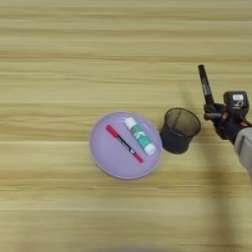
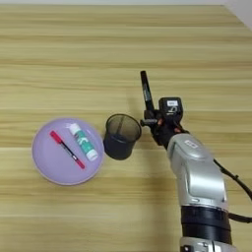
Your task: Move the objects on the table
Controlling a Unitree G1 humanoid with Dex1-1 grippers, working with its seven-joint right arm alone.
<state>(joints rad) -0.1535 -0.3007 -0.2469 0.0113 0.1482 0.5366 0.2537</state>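
I have the right gripper [image 2: 149, 119] closed on the black marker [image 2: 146, 91], its jaws pinching the lower end of the barrel. The marker is slim, matte black with a pale label patch partway down, and it points up and away from me, leaning a little left, its far tip well above the gripper. No part of it touches the bench [image 1: 59, 59]. Behind the gripper I see the silver forearm [image 2: 199, 179] coming in from the bottom right.

Just left of the gripper stands the pen cup [image 1: 179, 130], a small black wire-mesh cylinder, upright, its round mouth open toward me. It looks empty as far as I can see through the rim.

Just left of the cup, close but apart from it, lies the lilac plate [image 1: 106, 155], round and shallow. On it rest two things side by side, both slanting from upper left to lower right: the glue stick [image 1: 140, 136], white with a green label, on the right half of the plate, and the thin red pen [image 1: 124, 143], red with a darker middle stretch, across the centre.

The bench is light-yellow wood with horizontal plank lines.
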